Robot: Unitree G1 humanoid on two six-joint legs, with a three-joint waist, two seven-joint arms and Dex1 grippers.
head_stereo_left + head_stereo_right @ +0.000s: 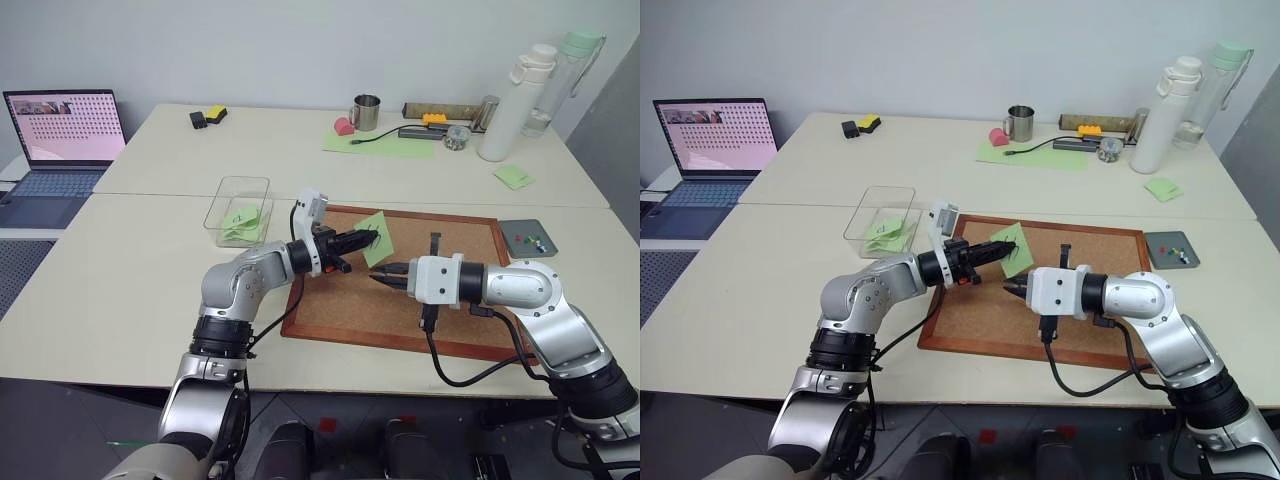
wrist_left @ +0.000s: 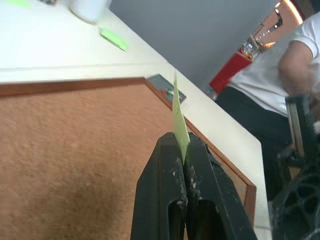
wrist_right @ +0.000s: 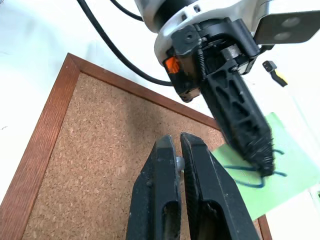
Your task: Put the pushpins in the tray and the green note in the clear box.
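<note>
The pale tabletop (image 1: 150,290) spreads under my arms, and on it, straight ahead of me, lies the wood-framed corkboard (image 1: 350,310), the biggest thing within reach. Just past the corkboard's far left corner stands the clear box (image 1: 238,205), with light-green paper already lying inside it. Off the board's far right corner sits the small dark grey tray (image 1: 524,240), with a few tiny coloured pushpins (image 1: 530,241) resting in it. My left pincer (image 1: 372,238) reaches in level over the corkboard, its two black fingers pressed together on the edge of the green note (image 1: 378,238); the note is lifted clear of the cork and tilted, its black squiggle visible in my right wrist view, and in my left wrist view it stands edge-on between my fingertips. My right pincer (image 1: 377,279) hovers over the middle of the board, just beside the note's lower corner, its fingers pressed together on a tiny pale-headed pin (image 3: 178,161) that peeks out between them. A person in a white shirt (image 2: 280,85) stands beyond the tabletop on the tray's side.
</note>
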